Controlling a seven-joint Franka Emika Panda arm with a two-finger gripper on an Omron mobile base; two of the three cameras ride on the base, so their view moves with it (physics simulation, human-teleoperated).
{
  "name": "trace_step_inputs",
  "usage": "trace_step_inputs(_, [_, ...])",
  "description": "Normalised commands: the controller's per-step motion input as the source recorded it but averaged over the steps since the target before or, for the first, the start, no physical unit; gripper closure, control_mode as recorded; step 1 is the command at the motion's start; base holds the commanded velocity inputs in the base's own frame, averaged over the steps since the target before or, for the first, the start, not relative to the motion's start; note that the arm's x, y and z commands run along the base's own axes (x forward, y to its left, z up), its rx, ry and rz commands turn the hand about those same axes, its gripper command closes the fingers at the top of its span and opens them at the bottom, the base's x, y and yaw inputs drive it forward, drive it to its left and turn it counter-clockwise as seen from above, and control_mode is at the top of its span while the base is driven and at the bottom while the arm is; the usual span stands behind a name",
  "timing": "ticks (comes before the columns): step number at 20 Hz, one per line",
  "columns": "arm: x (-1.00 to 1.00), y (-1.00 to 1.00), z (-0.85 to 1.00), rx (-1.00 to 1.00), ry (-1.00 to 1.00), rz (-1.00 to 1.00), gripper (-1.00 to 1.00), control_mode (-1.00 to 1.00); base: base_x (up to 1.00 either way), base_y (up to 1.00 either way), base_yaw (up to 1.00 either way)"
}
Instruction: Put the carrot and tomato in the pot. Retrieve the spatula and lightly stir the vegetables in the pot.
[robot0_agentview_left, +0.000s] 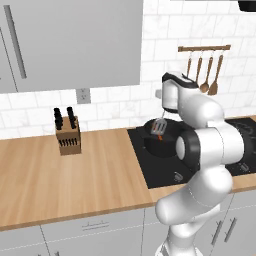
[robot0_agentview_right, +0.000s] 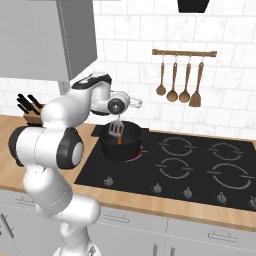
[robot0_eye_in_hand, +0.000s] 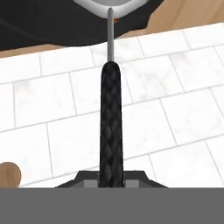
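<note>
We see the pot (robot0_agentview_left: 159, 142) sitting on the black cooktop (robot0_agentview_right: 200, 165), on the burner nearest the wall at the cooktop's left end. Inside it a streak of orange shows, the carrot (robot0_agentview_right: 119, 141); we cannot make out the tomato. The spatula (robot0_agentview_right: 116, 129) hangs head-down over the pot's opening, its slotted silver head just above the carrot, and whether the two touch we cannot tell. In the hand view its black handle (robot0_eye_in_hand: 110, 127) runs straight up from between the fingertips to a thin metal neck. The hand (robot0_agentview_right: 120, 111) is closed tight on that handle, directly above the pot. Behind the cooktop, brown wooden spoons (robot0_agentview_right: 180, 80) hang from a rail on the white tiled wall. To the left along the wooden desk (robot0_agentview_left: 50, 175) stands a knife block (robot0_agentview_left: 67, 134), well apart from the pot.
</note>
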Motion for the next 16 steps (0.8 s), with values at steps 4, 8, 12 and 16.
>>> trace_step_inputs(4, [0.00,-0.02,-0.27,0.00,0.00,-0.20,1.00,-1.00,0.00,0.00,0.00])
trace_step_inputs(8, [-0.25,-0.16,-0.41,0.00,0.00,-0.23,1.00,-1.00,0.00,0.00,0.00])
trace_step_inputs(12, [-0.34,-0.26,-0.06,0.11,0.10,-0.27,1.00,-1.00,0.00,0.00,0.00])
trace_step_inputs(16, [-0.14,-0.07,0.08,0.24,0.21,-0.29,1.00,-1.00,0.00,0.00,0.00])
